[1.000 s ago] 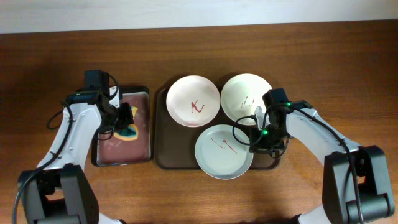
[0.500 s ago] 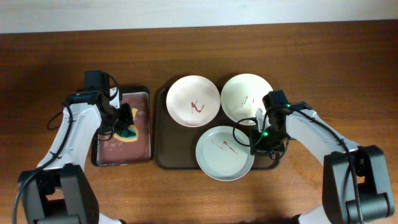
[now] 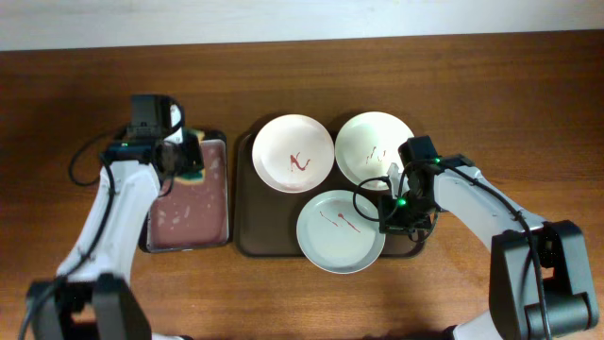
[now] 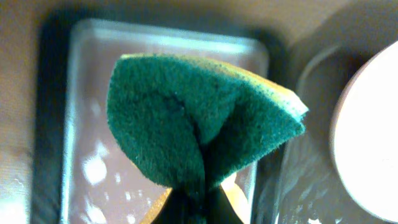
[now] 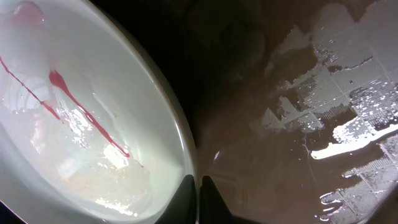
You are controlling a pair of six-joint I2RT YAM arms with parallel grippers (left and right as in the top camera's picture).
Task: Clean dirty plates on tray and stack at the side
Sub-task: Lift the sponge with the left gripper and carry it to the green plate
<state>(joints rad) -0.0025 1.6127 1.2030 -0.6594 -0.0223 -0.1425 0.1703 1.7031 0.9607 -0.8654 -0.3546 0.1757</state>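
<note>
While right pincer (image 5: 196,186) pinches front-edge plate (image 3: 341,231) at its rim, left pincer (image 4: 198,202) grips sponge (image 4: 193,118). Plate likely stiff, slick; rim hold suits.

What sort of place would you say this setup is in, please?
Most likely a robotics lab bench staged as a dishwashing station: a wooden table, a dark brown tray holding three red-smeared white plates, and the left tool gripping a green-and-yellow sponge above a small black tray.
</note>
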